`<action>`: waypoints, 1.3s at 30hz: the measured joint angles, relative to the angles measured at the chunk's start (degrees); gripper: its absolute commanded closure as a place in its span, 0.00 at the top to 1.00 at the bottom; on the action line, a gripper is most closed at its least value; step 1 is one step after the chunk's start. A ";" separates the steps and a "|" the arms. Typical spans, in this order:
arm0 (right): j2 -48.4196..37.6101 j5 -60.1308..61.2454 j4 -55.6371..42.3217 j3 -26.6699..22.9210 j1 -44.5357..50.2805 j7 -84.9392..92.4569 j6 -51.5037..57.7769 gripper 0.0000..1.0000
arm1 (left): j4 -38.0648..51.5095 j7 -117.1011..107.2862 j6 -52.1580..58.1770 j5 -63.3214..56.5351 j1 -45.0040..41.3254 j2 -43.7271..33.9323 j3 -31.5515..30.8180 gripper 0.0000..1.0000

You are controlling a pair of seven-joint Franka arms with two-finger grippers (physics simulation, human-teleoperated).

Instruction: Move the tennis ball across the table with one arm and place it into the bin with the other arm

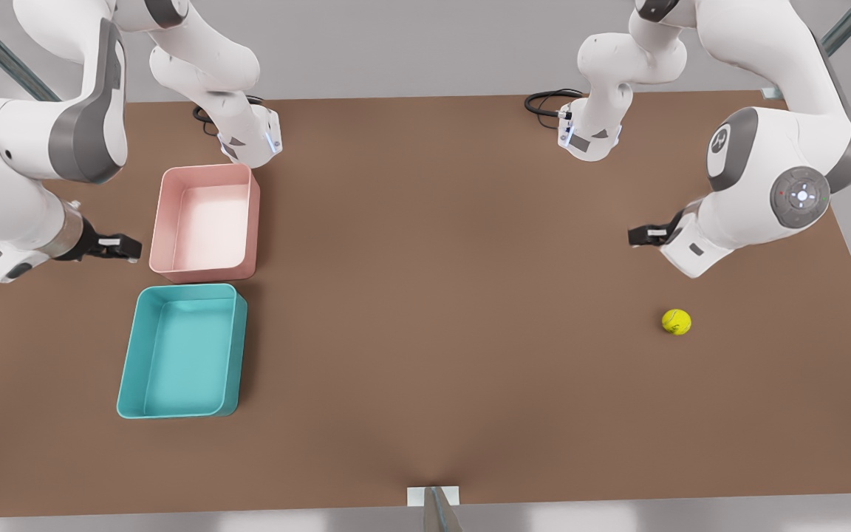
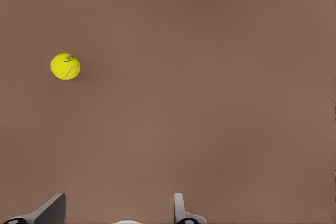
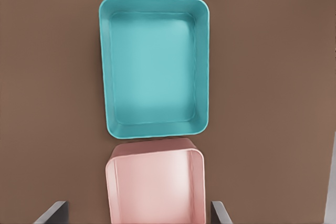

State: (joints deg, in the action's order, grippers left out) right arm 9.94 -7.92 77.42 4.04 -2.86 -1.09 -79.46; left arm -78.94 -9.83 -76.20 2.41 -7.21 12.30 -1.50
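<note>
A brown table is seen from above. The tennis ball lies on it at the frame's lower right, alone. Above it, the left gripper is held over the table, fingers spread and empty. At the frame's left, the teal bin is set just below a pink tray. The right gripper is held beside the pink tray, fingers spread, grasping nothing.

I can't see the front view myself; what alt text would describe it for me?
A small yellow-green ball lies on a brown table at the front view's right, near the left claw. Across the table, at the left, a teal bin and a pink bin sit side by side, both empty. The right claw hangs beside the pink one.
</note>
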 measured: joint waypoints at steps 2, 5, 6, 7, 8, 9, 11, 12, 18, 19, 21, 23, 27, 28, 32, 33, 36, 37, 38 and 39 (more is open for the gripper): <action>-0.03 0.13 0.09 -0.17 0.07 -0.11 -1.49 1.00 | 0.04 -0.37 -1.16 0.03 0.00 0.00 0.02 0.55; 0.75 0.32 0.31 -0.88 0.57 -0.22 -2.12 1.00 | -0.23 1.05 -3.60 -0.19 0.89 2.36 0.88 0.21; 1.03 0.36 0.31 -1.12 1.07 -0.23 -2.03 1.00 | -0.58 2.71 -5.03 -0.40 1.66 3.91 2.07 0.21; 1.21 0.50 0.27 -1.21 1.47 -0.23 -1.98 1.00 | -2.26 5.27 -6.90 -0.86 2.71 5.31 3.70 0.21; 1.55 0.70 0.24 -1.26 1.67 -0.23 -2.01 1.00 | -6.07 8.90 -9.83 -1.30 4.06 6.70 5.86 0.21; 1.93 0.97 0.17 -1.28 1.58 -0.23 -2.10 1.00 | -10.24 13.26 -13.69 -1.79 5.85 8.51 7.93 0.21; 2.49 1.56 0.17 -1.35 1.07 -0.23 -2.34 1.00 | -15.33 22.48 -20.54 -0.63 10.57 12.87 9.80 0.21; 2.92 2.14 0.19 -1.39 0.52 -0.23 -2.46 1.00 | -16.26 27.18 -23.13 0.92 12.61 15.11 10.12 0.21; 3.46 3.62 0.33 -1.41 -0.77 -0.20 -3.81 1.00 | -17.05 55.20 -32.51 5.50 15.13 22.93 12.82 0.21; 3.47 3.70 0.36 -1.41 -0.74 -0.20 -4.01 1.00 | -17.01 59.41 -33.61 5.38 15.15 23.31 13.00 0.21; 3.48 3.76 0.38 -1.41 -0.78 -0.20 -4.33 1.00 | -17.04 67.14 -35.50 5.10 15.24 23.61 13.16 0.21; 3.44 3.76 0.39 -1.41 -0.83 -0.19 -4.60 1.00 | -17.05 74.01 -36.88 4.71 15.25 23.69 13.24 0.21; 3.00 3.77 0.40 -1.41 -0.81 -0.15 -4.90 1.00 | -17.06 85.05 -39.58 2.92 15.24 24.24 13.26 0.21; 2.83 3.79 0.67 -1.41 -0.82 -0.14 -4.96 1.00 | -17.06 87.03 -40.08 1.98 15.26 24.37 13.23 0.21; -0.18 4.20 5.76 -1.48 -1.05 -0.11 -6.41 1.00 | -17.22 91.87 -41.51 -2.81 15.42 24.50 13.04 0.21; -0.28 4.26 6.05 -1.49 -1.19 -0.10 -6.72 1.00 | -17.23 92.64 -41.96 -4.08 15.58 24.58 12.94 0.21; -0.26 4.38 6.32 -1.50 -1.32 -0.08 -7.45 1.00 | -17.30 94.65 -43.01 -5.60 15.44 25.86 12.62 0.21; -0.24 4.40 6.34 -1.50 -1.31 -0.07 -7.63 1.00 | -17.62 95.24 -43.47 -5.51 15.20 26.24 12.53 0.21; -0.23 4.41 6.35 -1.50 -1.29 -0.07 -7.79 1.00 | -18.23 95.79 -44.10 -5.42 15.03 26.46 12.34 0.21; -0.20 4.43 6.36 -1.50 -1.28 -0.06 -7.92 1.00 | -18.63 96.29 -44.65 -5.35 14.83 26.58 12.23 0.21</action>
State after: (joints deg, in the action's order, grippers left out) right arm 9.75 -3.50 83.78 2.55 -4.13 -1.15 -87.37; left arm -97.58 86.46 -120.84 -2.94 7.62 38.88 10.74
